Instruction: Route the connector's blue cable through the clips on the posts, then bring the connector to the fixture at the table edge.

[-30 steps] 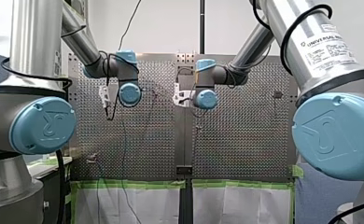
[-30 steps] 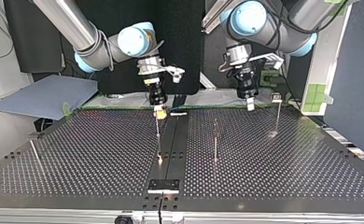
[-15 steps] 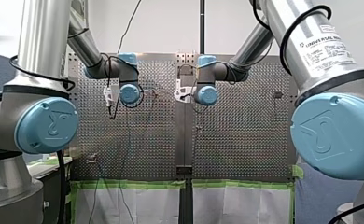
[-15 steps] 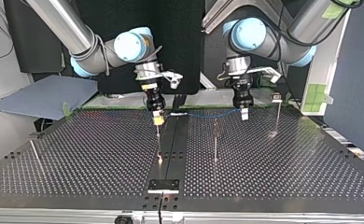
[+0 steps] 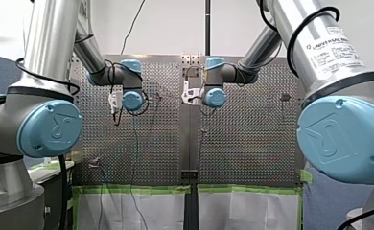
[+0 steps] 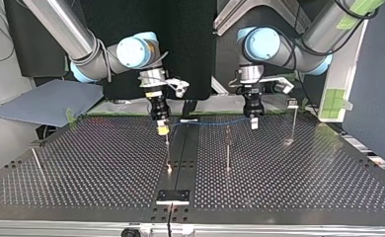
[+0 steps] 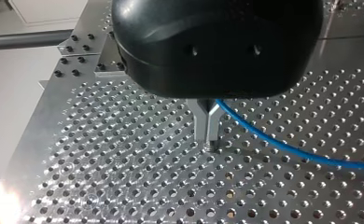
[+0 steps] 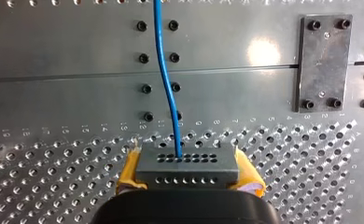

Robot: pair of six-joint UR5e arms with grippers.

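Connector, small grey block w/ pin holes, sits clamped between yellow pads of your right gripper, above the table. Its blue cable spans to your left gripper, metal fingers pinched narrow on it. Cable looks thin, light, floppy: grip near a clip, keep tension. Posts stand near; fixture well apart.
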